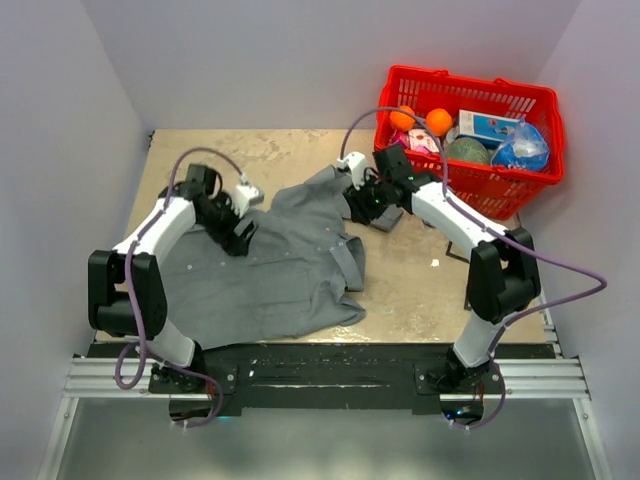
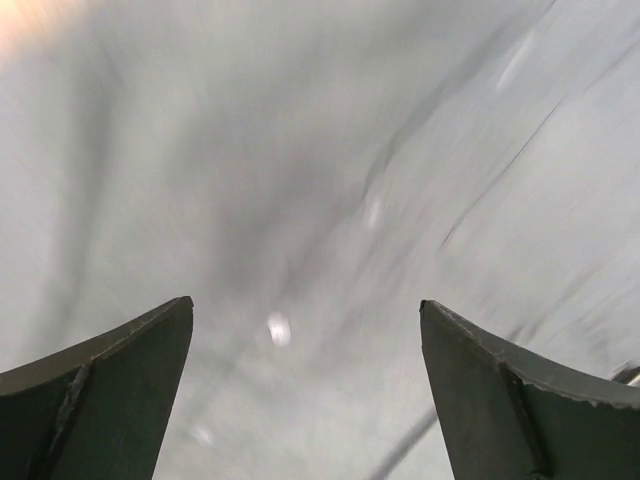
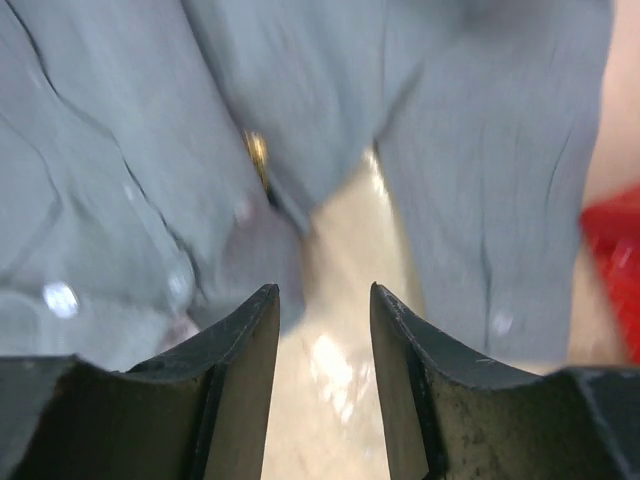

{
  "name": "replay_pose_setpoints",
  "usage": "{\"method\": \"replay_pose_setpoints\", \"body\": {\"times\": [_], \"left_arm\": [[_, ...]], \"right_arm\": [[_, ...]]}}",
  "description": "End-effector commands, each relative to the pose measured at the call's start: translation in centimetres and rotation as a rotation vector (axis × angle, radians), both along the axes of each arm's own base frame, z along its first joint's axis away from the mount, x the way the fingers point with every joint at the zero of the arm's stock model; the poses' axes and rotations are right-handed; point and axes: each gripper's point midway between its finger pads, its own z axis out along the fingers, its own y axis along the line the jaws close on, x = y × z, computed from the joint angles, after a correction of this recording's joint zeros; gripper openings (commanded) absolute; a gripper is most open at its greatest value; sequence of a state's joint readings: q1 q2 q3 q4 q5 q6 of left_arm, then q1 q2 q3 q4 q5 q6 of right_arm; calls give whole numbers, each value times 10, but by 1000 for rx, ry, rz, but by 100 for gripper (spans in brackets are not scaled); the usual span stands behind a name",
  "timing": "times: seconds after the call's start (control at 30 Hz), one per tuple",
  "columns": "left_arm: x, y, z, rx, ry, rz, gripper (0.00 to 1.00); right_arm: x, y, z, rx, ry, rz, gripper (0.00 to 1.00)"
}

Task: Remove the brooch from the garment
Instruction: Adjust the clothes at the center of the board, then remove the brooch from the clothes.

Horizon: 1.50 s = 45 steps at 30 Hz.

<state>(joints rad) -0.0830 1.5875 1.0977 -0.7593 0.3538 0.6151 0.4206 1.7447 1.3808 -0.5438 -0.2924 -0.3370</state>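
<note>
Right gripper [image 3: 322, 300] hovers low over the grey short-sleeved woven shirt [image 3: 120, 150], jaws partly apart and empty. Just ahead, a small gold brooch [image 3: 258, 155], blurred, sits pinned at a cloth fold, so removal looks not yet done. Left gripper [image 2: 305, 320], spread wide and holding nothing, hangs over the crumpled shirt, which lies on the tan table [image 1: 420, 290].

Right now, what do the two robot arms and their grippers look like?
Both arms, left arm and right arm, have white links with black joints. A purple cable loops along each. The left gripper and right gripper each have two dark, wedge-shaped fingers.
</note>
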Motion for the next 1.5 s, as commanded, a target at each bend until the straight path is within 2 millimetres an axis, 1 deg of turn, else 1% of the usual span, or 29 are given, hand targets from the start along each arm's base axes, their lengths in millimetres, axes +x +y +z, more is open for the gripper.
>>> {"method": "replay_pose_setpoints", "body": {"times": [0.0, 0.03, 0.07, 0.1, 0.13, 0.17, 0.2, 0.23, 0.27, 0.3, 0.33, 0.37, 0.43, 0.47, 0.53, 0.57, 0.63, 0.67, 0.7, 0.77, 0.8, 0.83, 0.9, 0.97, 1.03, 1.1, 1.13, 1.37, 1.47], "left_arm": [[45, -93, 101, -432, -129, -121, 99], [55, -108, 108, -492, -120, -71, 100], [62, -117, 110, -532, -106, -50, 100], [66, -126, 100, -578, -49, -28, 100], [77, -137, 101, -637, -18, 37, 99], [82, -143, 94, -665, 19, 70, 99], [92, -151, 81, -705, 61, 94, 99], [90, -161, 75, -735, 125, 133, 99], [87, -166, 65, -737, 153, 131, 99], [79, -176, 49, -704, 189, 123, 99], [73, -178, 39, -678, 202, 114, 99], [61, -177, 22, -649, 250, 132, 99], [41, -173, -6, -594, 332, 198, 99], [20, -163, -30, -546, 394, 246, 99], [5, -146, -52, -452, 403, 324, 99], [-12, -138, -67, -409, 436, 350, 99], [-22, -130, -76, -369, 447, 373, 99], [-28, -128, -81, -361, 460, 377, 99], [-28, -130, -83, -370, 471, 377, 99], [-18, -134, -80, -379, 457, 369, 100], [-15, -133, -83, -366, 452, 366, 99], [-5, -134, -81, -366, 432, 362, 99], [-2, -134, -84, -349, 434, 362, 99], [6, -135, -81, -354, 421, 357, 99], [7, -136, -80, -355, 421, 354, 99], [6, -136, -81, -356, 425, 354, 99], [5, -136, -81, -358, 425, 354, 99], [4, -137, -78, -365, 424, 346, 99], [3, -137, -77, -369, 423, 345, 99]], "right_arm": [[37, 47, 30, 143, -93, 87, 43], [39, 51, 14, 133, -60, 96, 42], [38, 55, 8, 129, -49, 111, 40], [34, 57, 1, 128, -28, 124, 39], [29, 60, -4, 131, -13, 142, 38], [22, 59, -11, 119, 5, 153, 37], [13, 56, -22, 107, 37, 151, 36], [5, 54, -23, 107, 50, 149, 36], [-7, 49, -37, 95, 91, 143, 36], [-14, 47, -39, 97, 105, 141, 36], [-21, 47, -40, 100, 119, 136, 36], [-30, 42, -51, 87, 148, 127, 36], [-37, 41, -56, 91, 174, 111, 37], [-39, 41, -59, 93, 183, 111, 38], [-37, 42, -58, 90, 178, 111, 38], [-30, 44, -51, 87, 161, 110, 38], [-21, 46, -41, 83, 121, 138, 38], [-14, 54, -28, 112, 96, 163, 38], [-14, 59, -22, 132, 92, 181, 39], [-13, 66, -11, 163, 79, 222, 40], [-17, 72, -3, 203, 80, 258, 40], [-19, 74, 0, 212, 67, 281, 40], [-26, 78, 2, 242, 60, 327, 41], [-29, 79, -6, 221, 81, 351, 41], [-29, 78, -23, 199, 130, 352, 41], [-30, 79, -31, 190, 171, 361, 41], [-32, 80, -40, 188, 204, 361, 40], [-29, 83, -54, 187, 250, 346, 40], [-29, 84, -57, 186, 269, 345, 35]]}}
